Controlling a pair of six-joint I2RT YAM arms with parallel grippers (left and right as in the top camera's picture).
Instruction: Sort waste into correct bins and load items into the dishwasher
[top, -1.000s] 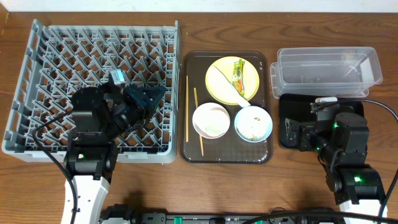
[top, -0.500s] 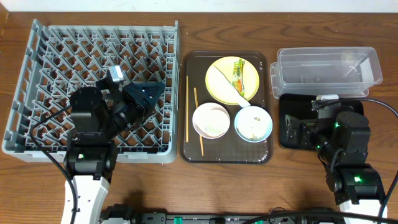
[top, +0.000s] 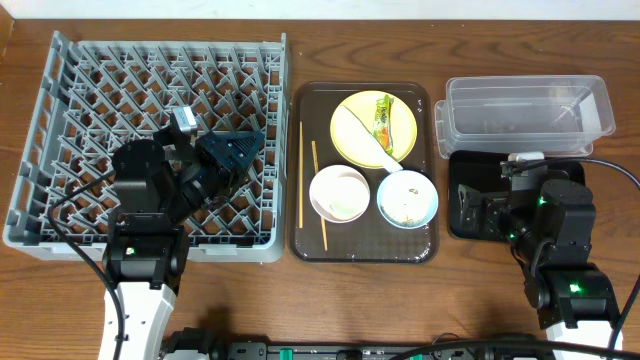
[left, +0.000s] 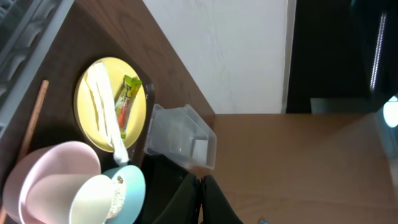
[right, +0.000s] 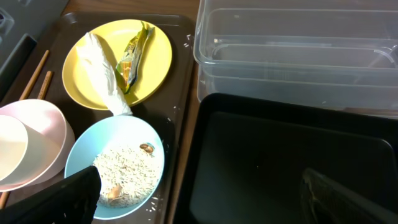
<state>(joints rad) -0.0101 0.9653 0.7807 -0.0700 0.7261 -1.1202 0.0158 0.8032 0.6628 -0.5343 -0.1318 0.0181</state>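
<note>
Frankly, snack wrapper (right: 132, 56) print illegible, on yellow plate (right: 155, 70)

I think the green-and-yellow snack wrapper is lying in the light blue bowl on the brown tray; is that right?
Not quite: the right wrist view shows the snack wrapper lying on the yellow plate, not the light blue bowl, on the brown tray.
</note>
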